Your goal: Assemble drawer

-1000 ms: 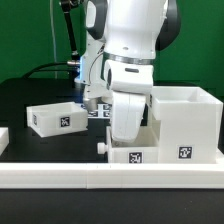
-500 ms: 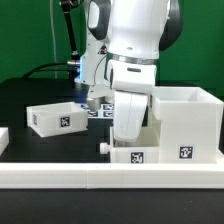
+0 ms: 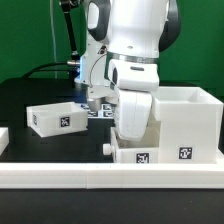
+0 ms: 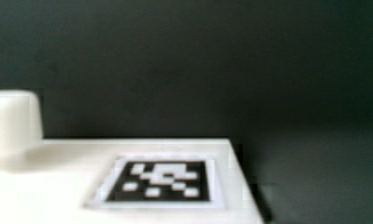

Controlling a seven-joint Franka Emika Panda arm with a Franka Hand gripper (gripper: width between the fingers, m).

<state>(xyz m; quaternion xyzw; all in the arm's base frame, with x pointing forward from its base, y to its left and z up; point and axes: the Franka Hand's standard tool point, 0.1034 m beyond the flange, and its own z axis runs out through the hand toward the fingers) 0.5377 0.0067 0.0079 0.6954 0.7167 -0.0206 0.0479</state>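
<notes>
The tall white drawer housing (image 3: pixel 185 125) stands at the exterior view's right with a tag on its front. One shallow tray (image 3: pixel 55 117) lies at the left. A second tray (image 3: pixel 128 154), with a tag and a round knob (image 3: pixel 104 147), sits low in front against the housing's left side. My gripper (image 3: pixel 134 136) hangs straight down onto this tray; its fingers are hidden behind the hand and the tray. The wrist view shows the tray's white face (image 4: pixel 76 160), its tag (image 4: pixel 165 180) and the knob (image 4: pixel 10 125), but no fingers.
The long low white border rail (image 3: pixel 60 178) runs along the front. The marker board (image 3: pixel 100 112) lies behind the arm. A small white piece (image 3: pixel 3 138) shows at the left edge. The table is black.
The arm and the front tray have shifted together a little to the exterior view's right, toward the housing. The left tray has not moved.
</notes>
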